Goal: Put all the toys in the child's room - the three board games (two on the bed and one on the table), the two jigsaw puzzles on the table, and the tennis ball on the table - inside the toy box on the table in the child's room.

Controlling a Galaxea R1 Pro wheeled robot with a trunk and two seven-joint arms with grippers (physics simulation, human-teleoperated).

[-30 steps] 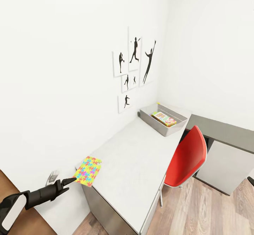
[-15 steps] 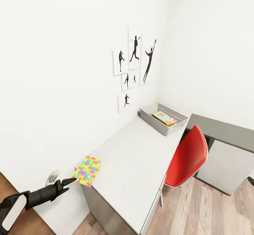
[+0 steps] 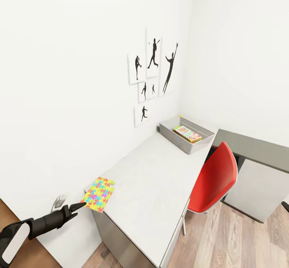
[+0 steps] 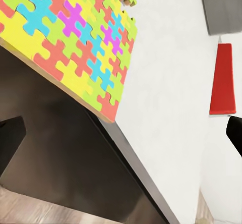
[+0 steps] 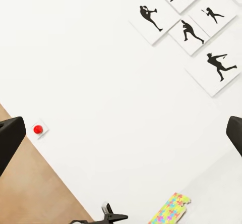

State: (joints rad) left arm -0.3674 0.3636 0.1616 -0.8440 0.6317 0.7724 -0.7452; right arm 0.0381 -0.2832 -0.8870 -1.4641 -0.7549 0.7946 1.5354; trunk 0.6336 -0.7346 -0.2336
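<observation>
The long grey bench [image 3: 152,187] runs along the wall to the toy box [image 3: 168,134] at its far end, where a flat toy already lies. One jigsaw puzzle [image 3: 98,194] overhangs the near corner. The left gripper [image 3: 77,208], jaws wide open and empty, points at its edge; best to pinch that overhanging edge squarely.

Matt grey table [image 3: 152,187]; glossy red plastic chair [image 3: 214,177]
</observation>
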